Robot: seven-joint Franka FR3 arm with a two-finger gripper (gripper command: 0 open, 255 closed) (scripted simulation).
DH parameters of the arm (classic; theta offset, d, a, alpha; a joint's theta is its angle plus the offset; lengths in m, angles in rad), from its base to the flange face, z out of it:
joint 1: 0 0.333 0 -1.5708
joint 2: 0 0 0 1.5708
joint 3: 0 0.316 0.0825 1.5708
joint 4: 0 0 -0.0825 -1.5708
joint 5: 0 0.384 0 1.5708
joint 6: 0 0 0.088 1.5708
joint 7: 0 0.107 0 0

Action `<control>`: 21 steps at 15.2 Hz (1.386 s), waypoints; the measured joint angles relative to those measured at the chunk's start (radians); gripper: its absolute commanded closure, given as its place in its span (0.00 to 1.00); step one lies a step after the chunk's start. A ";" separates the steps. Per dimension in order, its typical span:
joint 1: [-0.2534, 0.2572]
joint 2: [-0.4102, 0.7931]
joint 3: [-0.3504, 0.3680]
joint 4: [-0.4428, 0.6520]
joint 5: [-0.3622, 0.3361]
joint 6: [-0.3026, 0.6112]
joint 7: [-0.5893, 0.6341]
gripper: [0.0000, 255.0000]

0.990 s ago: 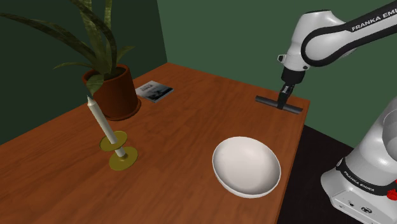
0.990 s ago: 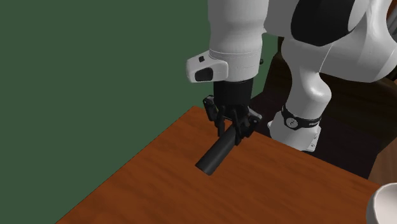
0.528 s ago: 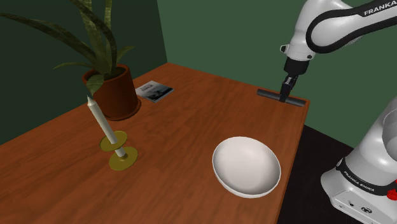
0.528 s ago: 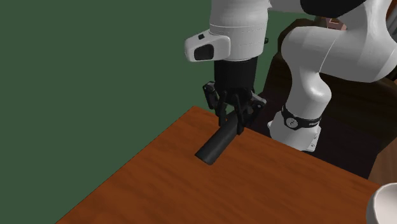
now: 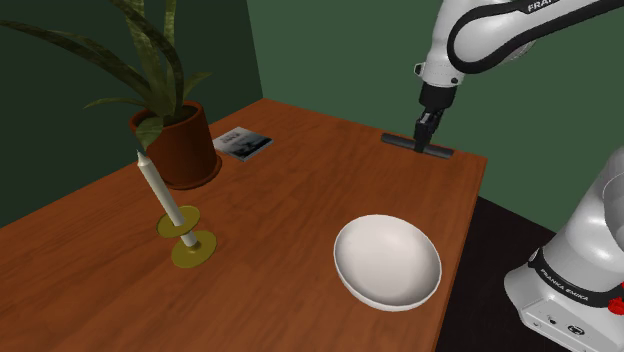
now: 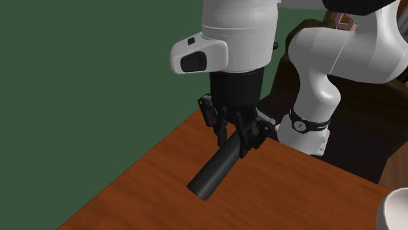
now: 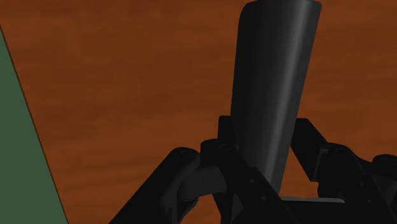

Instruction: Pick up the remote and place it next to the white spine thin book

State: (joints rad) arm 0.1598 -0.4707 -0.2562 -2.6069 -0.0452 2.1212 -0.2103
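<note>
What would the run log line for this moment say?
pincer: shut on remote | remote: dark, held over table edge | book: beside plant pot, apart from remote | placement: not yet done

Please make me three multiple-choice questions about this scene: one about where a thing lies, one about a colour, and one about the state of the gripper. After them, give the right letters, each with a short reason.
1. Where does the thin book lie?
A) on the table, beside the plant pot
B) on the floor
C) on a chair

2. What colour is the bowl?
A) green
B) red
C) white

3. How is the gripper?
A) open, holding nothing
B) shut on the remote
C) shut on nothing

Answers:
1 A: the shoulder view shows it flat on the table next to the pot.
2 C: it is drawn plain white.
3 B: the wrist view shows it clasping the dark remote.
</note>
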 measured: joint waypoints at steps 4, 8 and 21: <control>0.049 0.136 0.026 0.118 0.049 0.018 0.033 1.00; 0.086 0.281 0.046 0.263 0.093 0.018 0.058 1.00; 0.137 0.753 0.098 0.849 0.184 -0.099 0.127 1.00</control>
State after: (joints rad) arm 0.2972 0.2825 -0.1583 -1.7583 0.1388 2.0226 -0.0829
